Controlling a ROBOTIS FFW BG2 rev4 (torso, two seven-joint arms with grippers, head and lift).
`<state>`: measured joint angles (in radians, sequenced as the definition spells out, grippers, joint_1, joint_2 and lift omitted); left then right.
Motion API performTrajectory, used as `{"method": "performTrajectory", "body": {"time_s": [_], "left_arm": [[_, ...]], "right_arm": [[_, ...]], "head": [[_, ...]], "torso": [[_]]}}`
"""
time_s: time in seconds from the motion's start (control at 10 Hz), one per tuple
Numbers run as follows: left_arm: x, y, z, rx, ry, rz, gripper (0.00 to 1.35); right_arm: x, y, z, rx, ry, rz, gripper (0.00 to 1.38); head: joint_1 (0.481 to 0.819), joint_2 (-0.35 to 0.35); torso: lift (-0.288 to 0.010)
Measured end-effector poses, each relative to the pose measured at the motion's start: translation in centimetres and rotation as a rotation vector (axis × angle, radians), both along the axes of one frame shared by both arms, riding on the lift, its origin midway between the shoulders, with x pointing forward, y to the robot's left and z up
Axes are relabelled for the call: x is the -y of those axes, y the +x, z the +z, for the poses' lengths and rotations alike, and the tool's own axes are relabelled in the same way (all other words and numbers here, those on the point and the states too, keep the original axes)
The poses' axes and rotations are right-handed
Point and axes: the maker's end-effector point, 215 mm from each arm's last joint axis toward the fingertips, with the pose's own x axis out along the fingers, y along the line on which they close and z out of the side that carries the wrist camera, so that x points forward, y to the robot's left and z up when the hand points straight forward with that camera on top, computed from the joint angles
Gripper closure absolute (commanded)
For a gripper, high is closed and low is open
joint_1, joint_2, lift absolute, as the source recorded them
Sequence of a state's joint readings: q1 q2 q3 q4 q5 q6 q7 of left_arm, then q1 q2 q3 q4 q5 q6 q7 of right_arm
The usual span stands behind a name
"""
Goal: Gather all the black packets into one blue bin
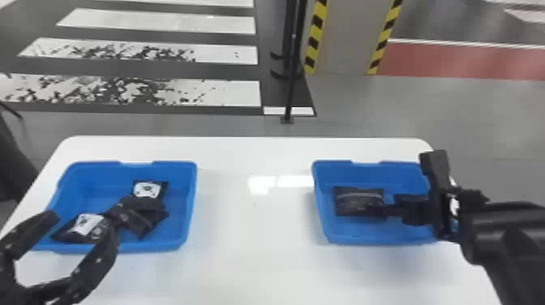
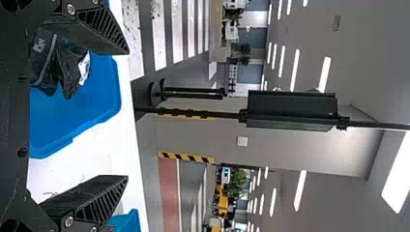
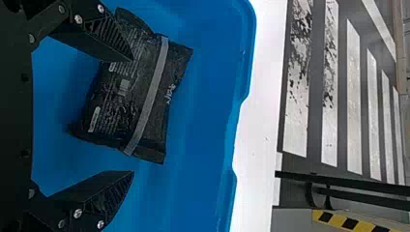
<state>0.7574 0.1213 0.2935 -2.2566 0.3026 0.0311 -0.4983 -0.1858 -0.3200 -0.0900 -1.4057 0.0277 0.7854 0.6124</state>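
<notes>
- While the left gripper gapes near the left edge of the table,
- the right gripper, fingers apart, is by a packet in the right-edge bin.

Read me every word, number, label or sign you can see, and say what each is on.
None legible enough to quote.
Packet in right bin: pale lettering and fine print, too small.
Packets in left bin: white labels with dark marks, pale lettering, too small.

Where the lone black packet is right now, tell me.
In the head view, the lone black packet lies in the right-hand blue bin, toward that bin's left side, with the open right gripper close by on its right.
</notes>
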Motion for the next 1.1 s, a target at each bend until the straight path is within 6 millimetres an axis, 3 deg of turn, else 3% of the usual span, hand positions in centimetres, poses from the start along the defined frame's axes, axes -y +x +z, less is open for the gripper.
{"method": "performTrajectory", "body": {"time_s": [0.1,0.2,0.3,0.4,0.5,0.6,0.7,0.8,1.1], "left_arm": [[0.3,0.3,-0.1,0.001,-0.008,-0.007,0.12],[0.7,0.6,-0.3,0.0,-0.017,-0.015,0.12],[1.0,0.8,-0.6,-0.005,-0.028,-0.021,0.12],[1.2,0.9,-0.8,-0.01,-0.041,-0.023,0.12],[1.3,0.9,-1.0,-0.014,-0.049,-0.023,0.12],[1.3,1.0,-1.2,-0.017,-0.054,-0.024,0.13],[1.4,1.0,-1.2,-0.017,-0.057,-0.026,0.13],[1.5,1.0,-1.2,-0.017,-0.063,-0.029,0.13],[2.3,1.2,-0.9,-0.015,-0.091,-0.05,0.13]], "right_arm": [[-0.4,0.4,0.0,-0.007,-0.003,0.01,0.22],[-0.9,0.8,0.1,-0.007,-0.006,0.02,0.34],[-1.4,1.1,0.0,-0.013,-0.008,0.034,0.67],[-1.9,1.1,-0.5,-0.029,-0.009,0.049,0.9],[-2.0,0.9,-1.1,-0.046,-0.01,0.053,0.89],[-1.9,0.6,-1.7,-0.059,-0.01,0.051,1.13],[-1.7,0.4,-2.1,-0.069,-0.01,0.045,1.12],[-1.6,0.2,-2.4,-0.07,0.0,0.026,1.28],[-2.5,-0.2,-1.7,-0.006,0.043,0.024,1.28]], "head": [[0.695,-0.097],[0.695,-0.095],[0.695,-0.092],[0.695,-0.088],[0.695,-0.087],[0.695,-0.088],[0.695,-0.091],[0.695,-0.094],[0.695,-0.093]], "torso": [[-0.11],[-0.11],[-0.11],[-0.11],[-0.11],[-0.11],[-0.11],[-0.11],[-0.11]]}}
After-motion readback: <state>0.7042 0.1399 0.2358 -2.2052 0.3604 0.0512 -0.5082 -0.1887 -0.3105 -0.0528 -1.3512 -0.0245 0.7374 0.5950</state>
